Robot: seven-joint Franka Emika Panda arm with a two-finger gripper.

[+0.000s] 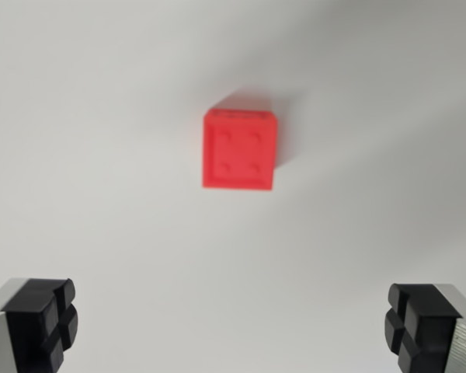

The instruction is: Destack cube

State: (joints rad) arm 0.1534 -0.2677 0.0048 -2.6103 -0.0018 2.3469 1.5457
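While pincer (233, 330) hangs wide open w/ nothing held, red cube (240, 149) sits on white desk (78, 155) well ahead of the fingers (43, 322), approx centred btwn them, four shallow dimples on top face, slightly blurred.

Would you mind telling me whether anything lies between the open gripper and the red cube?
Nothing visible does. The red cube sits alone on the white surface, and the gripper has its fingers spread wide at the bottom corners, with only bare surface between.
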